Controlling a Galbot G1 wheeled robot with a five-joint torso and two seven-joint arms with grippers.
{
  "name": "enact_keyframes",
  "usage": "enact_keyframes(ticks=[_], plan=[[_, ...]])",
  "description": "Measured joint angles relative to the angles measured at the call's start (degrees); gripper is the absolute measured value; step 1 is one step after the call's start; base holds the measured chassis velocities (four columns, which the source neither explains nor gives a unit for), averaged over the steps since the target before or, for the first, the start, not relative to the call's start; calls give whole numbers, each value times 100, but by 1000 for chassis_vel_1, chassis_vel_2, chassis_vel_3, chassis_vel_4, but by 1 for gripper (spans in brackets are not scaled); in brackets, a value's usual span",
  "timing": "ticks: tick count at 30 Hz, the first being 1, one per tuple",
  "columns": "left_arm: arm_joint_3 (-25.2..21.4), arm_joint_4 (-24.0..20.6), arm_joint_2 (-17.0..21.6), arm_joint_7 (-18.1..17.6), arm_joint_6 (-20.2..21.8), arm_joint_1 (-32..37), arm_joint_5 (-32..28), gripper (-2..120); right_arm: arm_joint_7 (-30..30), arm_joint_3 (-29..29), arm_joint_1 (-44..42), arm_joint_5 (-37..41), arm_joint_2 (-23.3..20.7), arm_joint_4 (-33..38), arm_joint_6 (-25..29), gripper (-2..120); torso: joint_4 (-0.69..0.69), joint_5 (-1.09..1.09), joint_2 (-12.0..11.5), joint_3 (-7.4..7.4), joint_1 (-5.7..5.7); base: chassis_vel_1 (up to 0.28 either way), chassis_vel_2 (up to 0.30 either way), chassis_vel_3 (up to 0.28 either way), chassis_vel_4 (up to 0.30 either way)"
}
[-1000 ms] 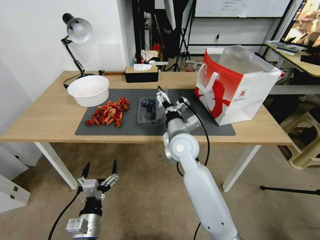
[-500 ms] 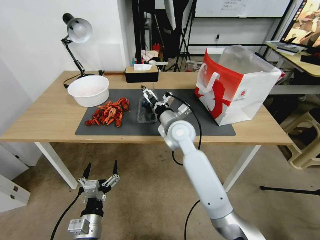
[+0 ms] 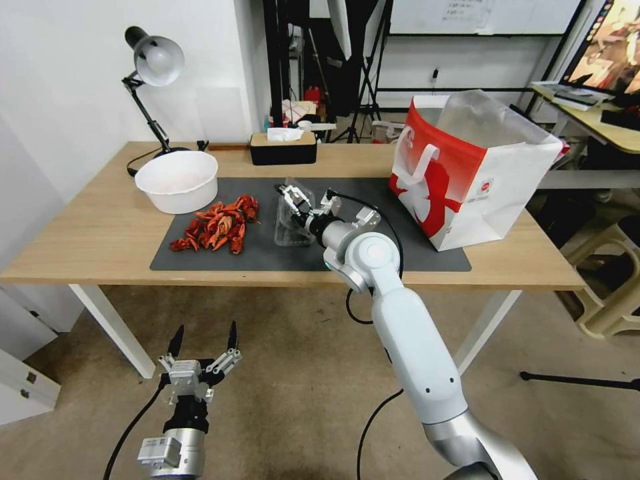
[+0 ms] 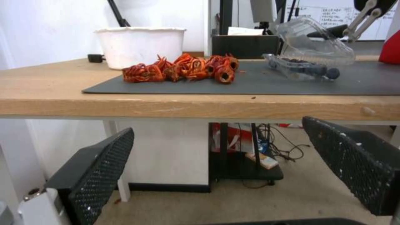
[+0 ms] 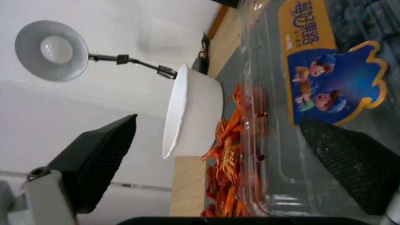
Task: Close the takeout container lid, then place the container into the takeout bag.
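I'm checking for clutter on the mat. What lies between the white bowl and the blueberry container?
A pile of red crayfish lies on the mat between the white bowl and the takeout container, in the head view.

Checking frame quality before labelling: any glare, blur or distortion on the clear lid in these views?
Head view: wide-angle bending at the edges; the lid is see-through and faint against the dark mat, beside the right gripper. Left wrist view: the lid catches pale highlights; soft overall. Right wrist view: the lid sits very close, its label soft and the crayfish blurred through the plastic.
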Motion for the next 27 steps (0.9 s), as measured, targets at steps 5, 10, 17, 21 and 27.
enact_keyframes(ticks=[5,10,17,21,27], plan=[[3,-3,3,3,2,1,0,100,-93,3,-5,9,19,-84,25,88,0,0,0,0,0,0,0,0,0],[10,-3,16,6,5,-1,0,100,-161,2,-20,-12,11,-162,29,71,0,0,0,0,0,0,0,0,0],[36,-3,60,8,36,-55,-11,100,-200,-3,-13,-72,1,-246,70,48,0,0,0,0,0,0,0,0,0],[40,-12,170,18,67,-144,-66,100,-196,8,8,-92,8,-312,67,33,0,0,0,0,0,0,0,0,0],[68,-118,407,105,195,-324,-440,100,-192,53,-7,-155,27,-436,88,9,0,-1,0,0,0,0,0,0,0]])
